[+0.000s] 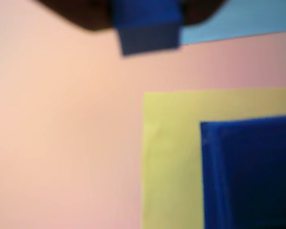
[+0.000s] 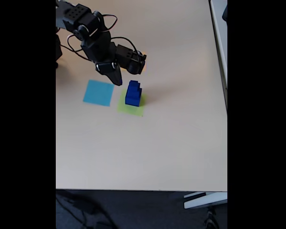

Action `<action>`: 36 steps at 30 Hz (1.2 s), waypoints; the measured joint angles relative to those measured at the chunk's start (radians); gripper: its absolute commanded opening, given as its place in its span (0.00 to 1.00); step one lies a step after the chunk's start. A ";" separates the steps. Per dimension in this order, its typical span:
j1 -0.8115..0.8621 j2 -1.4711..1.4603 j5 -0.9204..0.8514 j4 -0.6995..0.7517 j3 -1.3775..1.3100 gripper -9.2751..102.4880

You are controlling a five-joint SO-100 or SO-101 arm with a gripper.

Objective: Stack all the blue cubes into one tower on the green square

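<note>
Held in the gripper (image 1: 148, 19) at the wrist view's top edge, a small cube (image 1: 149, 34) hangs above the table (image 2: 171, 143). Below, the green square (image 1: 171, 157) carries a large cube (image 1: 250, 171); the fixed view shows a stack (image 2: 133, 93) there, beside a light-blue square (image 2: 98, 92).

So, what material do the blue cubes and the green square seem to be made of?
The blue cubes look like solid plastic or painted wood, which one I cannot tell: plain dark-blue faces, sharp edges, a slight sheen on the large one in the wrist view. The green square looks like matte paper or thin card: it lies flat on the table with no visible thickness.
</note>
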 measured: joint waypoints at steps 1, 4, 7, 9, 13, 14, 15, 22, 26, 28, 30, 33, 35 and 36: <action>0.000 -0.034 0.002 0.021 -0.055 0.08; -0.002 -0.075 0.014 0.072 -0.170 0.08; -0.015 -0.083 0.026 0.094 -0.222 0.08; -0.029 -0.091 0.038 0.095 -0.229 0.09; -0.063 -0.094 0.058 0.095 -0.229 0.09; -0.072 -0.094 0.064 0.095 -0.233 0.09; -0.081 -0.094 0.074 0.095 -0.235 0.09; -0.114 -0.094 0.092 0.095 -0.236 0.09; -0.121 -0.094 0.092 0.044 -0.210 0.09; -0.126 -0.094 0.092 0.009 -0.170 0.09; -0.126 -0.094 0.092 -0.025 -0.132 0.09; -0.126 -0.094 0.092 -0.054 -0.104 0.09; -0.126 -0.094 0.092 -0.063 -0.091 0.09; -0.126 -0.094 0.092 -0.063 -0.086 0.09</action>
